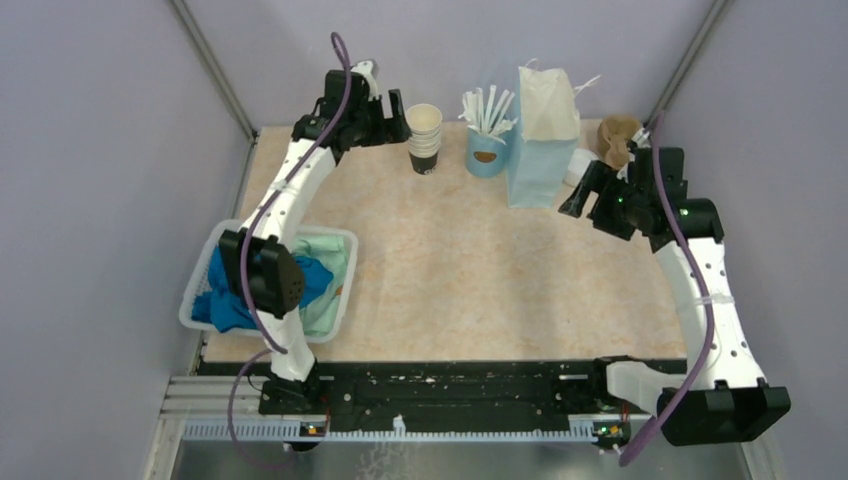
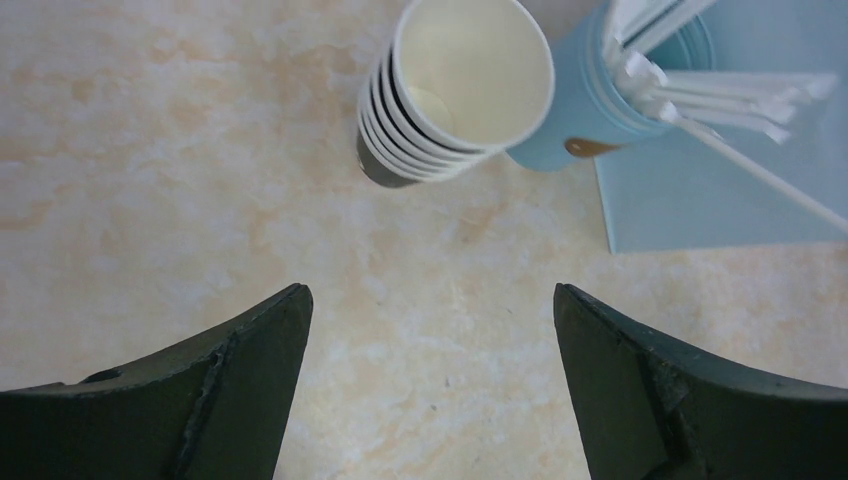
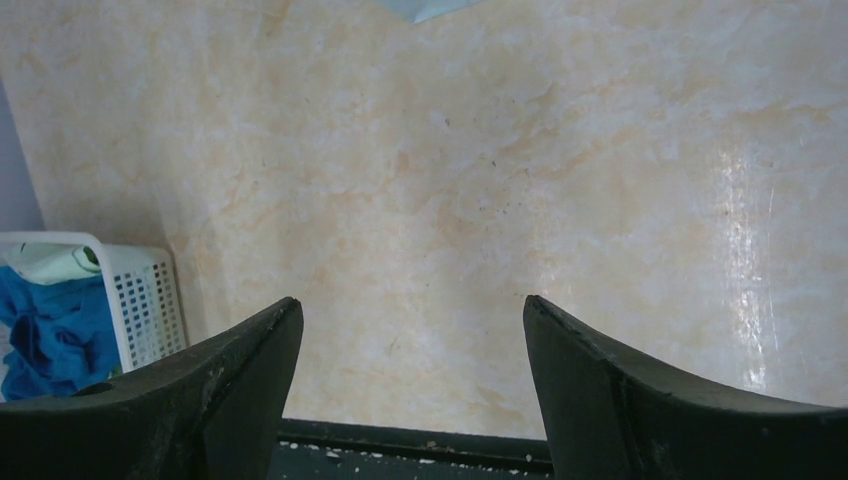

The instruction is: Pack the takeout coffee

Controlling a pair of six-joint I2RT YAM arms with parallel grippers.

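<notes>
The left jaws were wide open and held nothing. They hung over the far left part of the counter (image 1: 450,270), pointing at a stack of paper cups (image 1: 424,138) (image 2: 455,90) with no lids. The jaws were near the stack but not touching it.

Just right of the stack stood a light blue cup (image 1: 487,152) (image 2: 585,105) full of white sticks. Beside that stood a tall light blue paper bag (image 1: 543,135).

A stack of white lids was at the far side, just right of the bag. Only a bit of it showed, because the right jaws were partly in front of it.

The right jaws were open too, with only bare counter between them. A crumpled brown thing (image 1: 617,138) sat behind them, near the back wall.

A white basket (image 1: 346,270) (image 3: 150,290) sat at the left edge of the counter. It held blue and pale green cloths.
</notes>
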